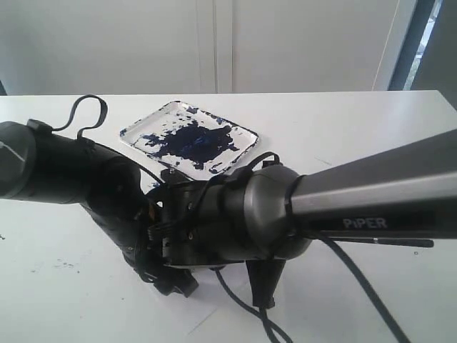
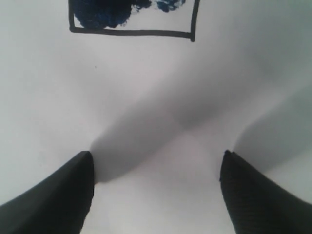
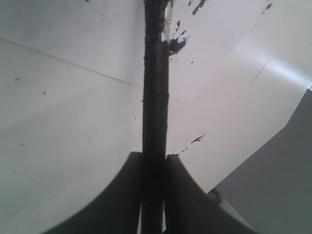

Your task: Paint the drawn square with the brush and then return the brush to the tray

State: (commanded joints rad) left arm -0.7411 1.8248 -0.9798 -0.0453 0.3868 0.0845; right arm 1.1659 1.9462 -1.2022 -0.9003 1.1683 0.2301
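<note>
White table (image 1: 357, 121) | right claw (image 3: 153, 156) clamps brush (image 3: 156, 87) | left claw (image 2: 157, 153) spread

"That tray (image 1: 153, 120) looks like clear, glossy plastic, doesn't it?"

"Yes. The paper (image 2: 146, 87) is matt white, and the brush (image 3: 156, 97) is black, rough and paint-crusted. The arm shell (image 1: 371, 182) is smooth grey."

A white table (image 1: 371, 121) stood before a plain white panelled wall (image 1: 107, 43), with daylight coming through a dark-framed window (image 1: 430, 32) at the right.
</note>
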